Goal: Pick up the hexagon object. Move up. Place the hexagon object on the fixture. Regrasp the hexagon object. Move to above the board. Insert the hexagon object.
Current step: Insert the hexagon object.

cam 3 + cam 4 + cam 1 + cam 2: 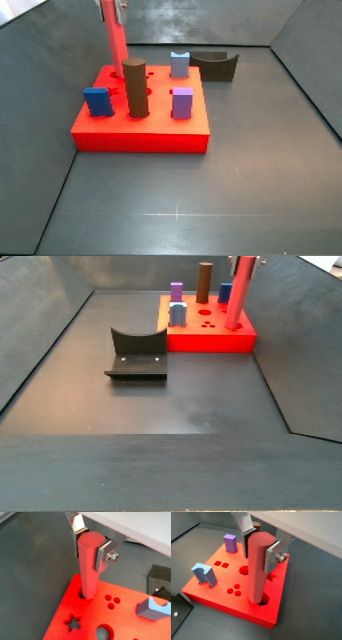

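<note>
- In a wrist view, the gripper (pixel 89 547) has its flat silver fingers (pixel 105 554) clamped on the upper part of the hexagon object (pixel 89 567), one plate on each side of the salmon-red rod. The rod stands upright, and its lower end is just over a hole near a corner of the board (pixel 80 617). Star-shaped and round holes show in the red slab, a grey-blue peg (pixel 153 608) stands on it, and part of the fixture (pixel 160 579) shows beyond the slab on the dark floor.
- In a wrist view from the opposite side, the gripper (pixel 262 542) grips the hexagon object (pixel 258 569) the same way, one finger (pixel 274 556) pressed flat against a facet. The rod's foot is just over a hole at the edge of the board (pixel 218 592). A purple peg (pixel 231 543) and a grey-blue peg (pixel 201 574) stand well apart from it.
- In a side view, the hexagon object (pixel 116 40) stands at the far corner of the board (pixel 140 138), behind a brown cylinder (pixel 135 88). The gripper (pixel 110 6) is at the frame's top edge; the fingers are too cut off to judge here. The fixture (pixel 218 66) sits just behind the slab.
- In a side view, the hexagon object (pixel 241 294) stands upright at the board's (pixel 214 338) right corner, the gripper (pixel 249 259) barely in frame. The fixture (pixel 135 353) rests on the floor near the slab.
</note>
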